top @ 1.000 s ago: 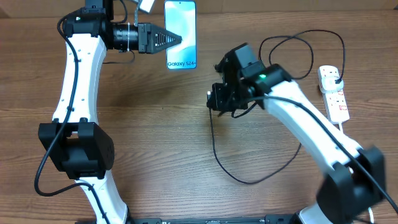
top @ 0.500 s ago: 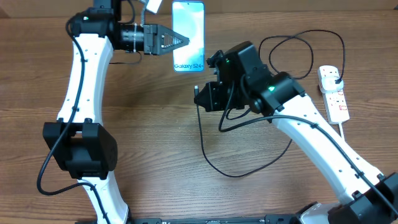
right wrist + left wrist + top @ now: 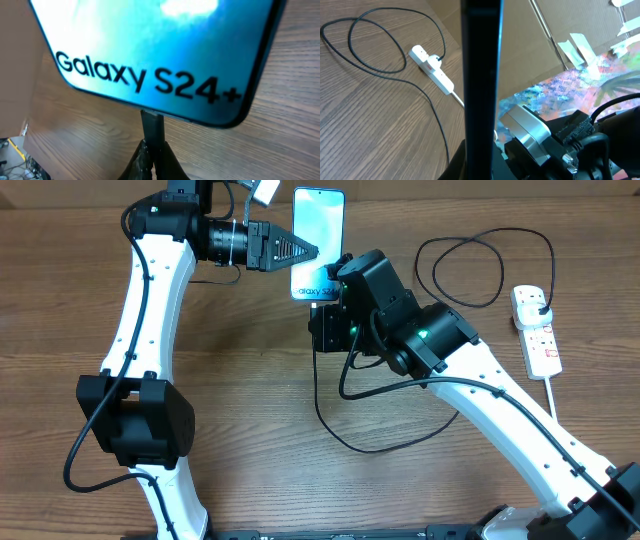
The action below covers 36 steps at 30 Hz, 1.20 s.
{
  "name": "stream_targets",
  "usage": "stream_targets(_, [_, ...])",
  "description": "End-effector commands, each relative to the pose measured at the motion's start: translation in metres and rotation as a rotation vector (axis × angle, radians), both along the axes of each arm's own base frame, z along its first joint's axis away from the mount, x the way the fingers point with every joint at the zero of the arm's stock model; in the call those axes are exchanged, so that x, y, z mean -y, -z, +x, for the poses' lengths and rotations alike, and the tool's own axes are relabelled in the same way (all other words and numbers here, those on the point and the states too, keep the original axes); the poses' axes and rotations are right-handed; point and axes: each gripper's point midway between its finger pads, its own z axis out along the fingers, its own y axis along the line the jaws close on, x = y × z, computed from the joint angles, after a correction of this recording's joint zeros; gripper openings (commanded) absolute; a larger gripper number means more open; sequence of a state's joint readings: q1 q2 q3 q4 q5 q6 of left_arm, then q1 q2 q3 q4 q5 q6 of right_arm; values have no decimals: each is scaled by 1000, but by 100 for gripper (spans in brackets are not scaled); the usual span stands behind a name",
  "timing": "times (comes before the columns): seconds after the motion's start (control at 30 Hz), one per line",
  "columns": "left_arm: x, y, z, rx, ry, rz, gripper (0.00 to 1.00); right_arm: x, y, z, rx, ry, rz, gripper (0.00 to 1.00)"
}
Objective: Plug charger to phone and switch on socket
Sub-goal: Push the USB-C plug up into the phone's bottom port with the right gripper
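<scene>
My left gripper is shut on the phone and holds it above the table, its light-blue screen facing up. In the left wrist view the phone shows edge-on as a dark bar between the fingers. My right gripper is shut on the charger's connector tip, which is still below the phone's bottom edge under the "Galaxy S24+" text. The black cable hangs down and loops to its plug in the white socket strip at the far right.
The cable coils in loops at the back right of the wooden table. The strip's thick white cord runs toward the front. The strip also shows in the left wrist view, with cardboard behind it.
My left gripper has carried the phone to the right. My right gripper has moved left and up with the connector, from the table's middle toward the phone's bottom edge.
</scene>
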<state>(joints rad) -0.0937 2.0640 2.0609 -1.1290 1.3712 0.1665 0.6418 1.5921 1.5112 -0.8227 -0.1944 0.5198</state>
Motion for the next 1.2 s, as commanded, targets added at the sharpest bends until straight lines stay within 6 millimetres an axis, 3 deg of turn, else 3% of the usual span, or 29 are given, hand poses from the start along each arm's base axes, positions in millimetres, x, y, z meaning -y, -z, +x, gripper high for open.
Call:
stream_targets(0.0, [-1, -13, -2, 13, 7, -30, 4, 3, -33, 5, 75, 24, 45, 4])
stream_targets(0.27, [-1, -15, 0, 40, 8, -33, 4, 4, -49, -5, 91, 4, 82, 4])
stream_targets(0.63, [1, -28, -7, -28, 42, -112, 4, 7, -44, -8, 67, 4, 65, 4])
stream_targets(1.17, [1, -27, -7, -26, 39, -106, 4, 4, -48, -5, 84, 7, 80, 4])
